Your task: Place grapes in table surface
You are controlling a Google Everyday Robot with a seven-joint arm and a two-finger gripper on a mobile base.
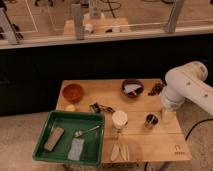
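Observation:
The grapes (pixel 156 89), a small dark lumpy bunch, lie on the table surface (pixel 150 142) near its far right corner, just right of a dark bowl holding a white piece (pixel 132 88). My white arm (pixel 186 90) hangs over the table's right edge. Its gripper (pixel 167 114) points down at the arm's lower end, in front of the grapes and apart from them, next to a small dark cup (pixel 151 120). The gripper is open and I see nothing held in it.
A green tray (pixel 97 145) at the front left holds a sponge, a spoon and a cloth. An orange bowl (pixel 73 92), a white cup (pixel 119 119), small dark items (pixel 100 107) and pale utensils (pixel 120 150) lie on the table. A counter runs behind.

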